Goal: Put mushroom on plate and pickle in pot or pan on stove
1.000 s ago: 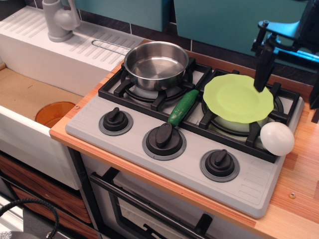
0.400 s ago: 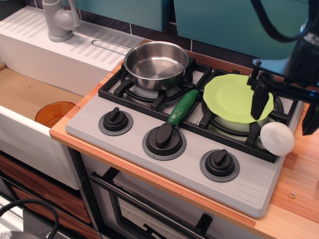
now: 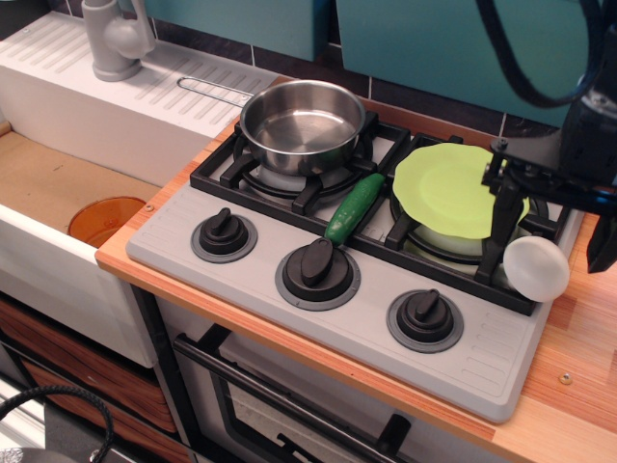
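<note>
The pincer [image 3: 549,231] stands apart, one finger [image 3: 501,227] left of the mushroom [image 3: 536,267], the other at the right edge of the view. The mushroom lies at the stove's [image 3: 318,318] right front corner, beside the plate [image 3: 448,188] on the right burner. The pickle [image 3: 355,206] lies between burners; the pot [image 3: 303,125] sits on the left one.

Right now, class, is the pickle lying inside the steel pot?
No. The pickle lies on the stove between the two burners, outside the pot, which holds nothing.
</note>
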Tool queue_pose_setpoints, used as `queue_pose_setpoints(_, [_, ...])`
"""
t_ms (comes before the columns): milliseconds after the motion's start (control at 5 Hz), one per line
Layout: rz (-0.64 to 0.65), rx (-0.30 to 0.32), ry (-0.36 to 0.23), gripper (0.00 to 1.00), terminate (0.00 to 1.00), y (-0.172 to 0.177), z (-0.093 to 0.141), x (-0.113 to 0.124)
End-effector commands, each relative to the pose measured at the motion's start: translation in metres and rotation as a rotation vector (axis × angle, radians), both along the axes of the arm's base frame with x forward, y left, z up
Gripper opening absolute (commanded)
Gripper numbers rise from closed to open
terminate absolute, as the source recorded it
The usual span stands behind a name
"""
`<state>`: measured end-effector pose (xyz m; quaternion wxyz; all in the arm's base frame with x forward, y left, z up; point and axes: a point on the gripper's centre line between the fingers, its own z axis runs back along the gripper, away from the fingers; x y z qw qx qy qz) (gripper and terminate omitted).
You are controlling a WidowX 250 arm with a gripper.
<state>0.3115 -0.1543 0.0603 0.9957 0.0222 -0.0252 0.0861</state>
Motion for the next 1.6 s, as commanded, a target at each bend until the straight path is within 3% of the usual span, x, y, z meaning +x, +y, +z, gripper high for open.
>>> queue_pose_setpoints(0, [-0.013, -0.006, -0.059, 1.00, 0.00, 0.001, -0.001, 0.007])
queue_pose_setpoints(800, [0.009, 0.007, -0.095, 1.00, 0.00, -0.010, -0.026, 0.008])
queue_pose_setpoints(1000, [0.018, 0.012, -0.072, 0.00, 0.00, -0.012, -0.026, 0.006])
queue_pose_setpoints(1400, [0.026, 0.016, -0.051, 0.00, 0.00, -0.014, -0.021, 0.003])
